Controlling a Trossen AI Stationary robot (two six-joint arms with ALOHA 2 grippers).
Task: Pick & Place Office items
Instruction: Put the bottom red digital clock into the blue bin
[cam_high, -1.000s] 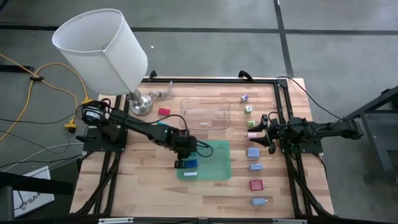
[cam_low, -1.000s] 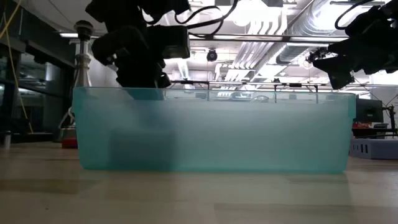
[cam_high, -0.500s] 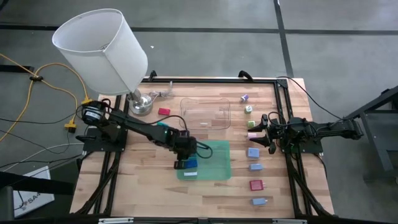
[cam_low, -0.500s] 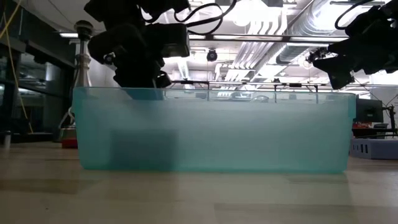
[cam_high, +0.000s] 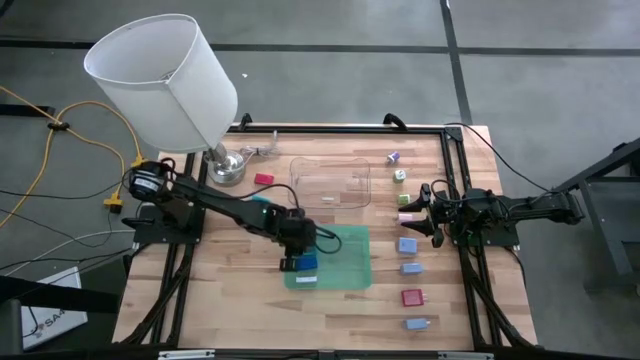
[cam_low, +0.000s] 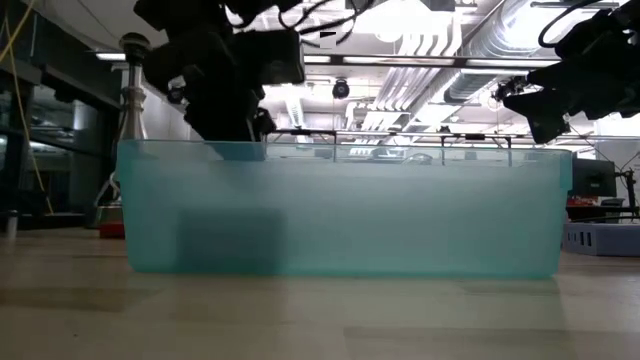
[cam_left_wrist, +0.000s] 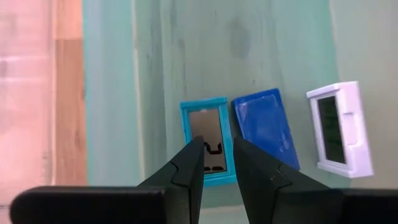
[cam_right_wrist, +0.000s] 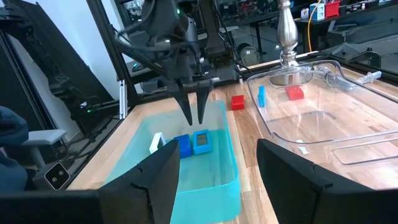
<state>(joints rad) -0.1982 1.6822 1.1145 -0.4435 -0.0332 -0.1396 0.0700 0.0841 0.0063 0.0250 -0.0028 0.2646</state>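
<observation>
The whole table (cam_high: 240, 290) and both arms are seen from straight above in the high view. The low view is set at tabletop height, close against the green tray (cam_low: 340, 210), facing the room behind. The tray floor (cam_left_wrist: 249, 56) is looked down on from close by in the left wrist view. The same tray (cam_right_wrist: 205, 168) is seen from farther off, obliquely, in the right wrist view. The tray is shared by all four views.
</observation>
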